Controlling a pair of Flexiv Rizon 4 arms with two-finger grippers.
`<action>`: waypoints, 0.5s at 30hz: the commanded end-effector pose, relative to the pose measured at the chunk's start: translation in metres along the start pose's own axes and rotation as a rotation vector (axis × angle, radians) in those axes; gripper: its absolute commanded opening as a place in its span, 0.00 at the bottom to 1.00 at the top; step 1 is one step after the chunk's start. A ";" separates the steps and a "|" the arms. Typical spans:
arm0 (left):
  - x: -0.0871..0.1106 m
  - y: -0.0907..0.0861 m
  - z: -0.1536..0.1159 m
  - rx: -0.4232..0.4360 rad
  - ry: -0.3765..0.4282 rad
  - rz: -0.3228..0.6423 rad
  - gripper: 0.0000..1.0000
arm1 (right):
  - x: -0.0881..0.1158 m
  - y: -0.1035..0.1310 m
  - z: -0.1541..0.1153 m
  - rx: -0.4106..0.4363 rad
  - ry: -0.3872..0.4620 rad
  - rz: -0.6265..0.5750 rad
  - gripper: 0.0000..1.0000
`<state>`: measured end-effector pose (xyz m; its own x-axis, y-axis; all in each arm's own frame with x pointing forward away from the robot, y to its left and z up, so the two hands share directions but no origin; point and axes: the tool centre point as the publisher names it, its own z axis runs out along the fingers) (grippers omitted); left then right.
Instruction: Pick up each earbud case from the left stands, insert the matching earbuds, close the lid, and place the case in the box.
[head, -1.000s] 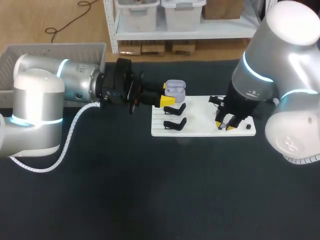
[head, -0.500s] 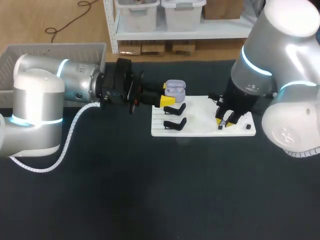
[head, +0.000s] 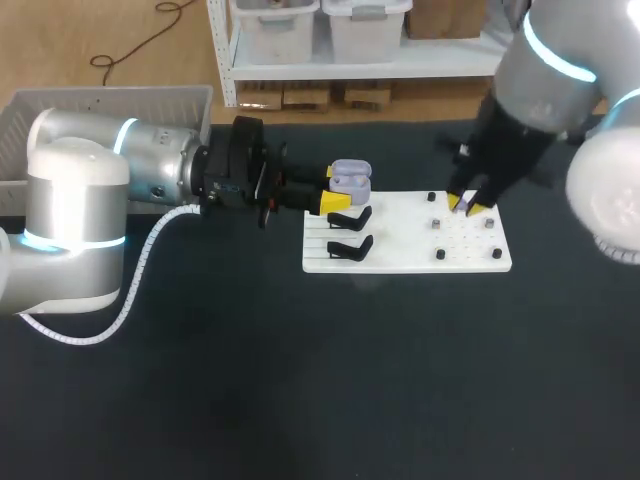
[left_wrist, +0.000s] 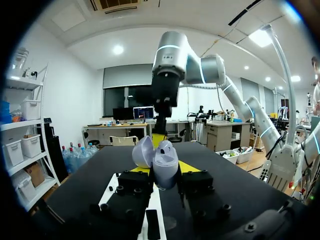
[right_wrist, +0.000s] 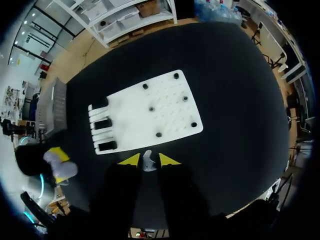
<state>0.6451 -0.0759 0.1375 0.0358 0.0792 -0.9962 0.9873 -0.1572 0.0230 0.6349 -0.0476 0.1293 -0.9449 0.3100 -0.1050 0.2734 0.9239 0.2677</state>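
A lavender earbud case (head: 350, 178) with its lid up is held above the white board's (head: 400, 262) left end; my left gripper (head: 336, 200) is shut on it from both sides. In the left wrist view the open case (left_wrist: 161, 161) sits between the fingers. My right gripper (head: 468, 204) hangs above the board's far right part, shut on a small pale earbud (right_wrist: 148, 163). Two empty black stands (head: 349, 233) remain on the board's left side. Ahead of the left gripper, the right arm (left_wrist: 166, 65) stands beyond the case.
Several small dark pegs (head: 439, 254) dot the board's right half. A white crate (head: 110, 105) sits at the table's far left, behind my left arm. Bare dark table lies in front of the board.
My right gripper has risen off the board's right half and shifted toward the back, carrying the earbud. The left arm and the case have not moved.
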 end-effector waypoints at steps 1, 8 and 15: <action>0.000 0.001 0.000 0.002 0.001 -0.001 0.00 | 0.002 0.010 -0.056 -0.039 0.058 -0.032 0.00; 0.000 0.001 0.000 0.002 0.001 -0.001 0.00 | 0.008 0.049 -0.094 -0.020 0.070 -0.139 0.00; 0.000 0.001 0.000 0.002 0.001 -0.001 0.00 | 0.020 0.095 -0.108 0.025 0.088 -0.266 0.00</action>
<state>0.6451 -0.0759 0.1375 0.0358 0.0792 -0.9962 0.9873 -0.1571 0.0230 0.6150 0.0031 0.2487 -0.9904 0.0574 -0.1256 0.0221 0.9638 0.2656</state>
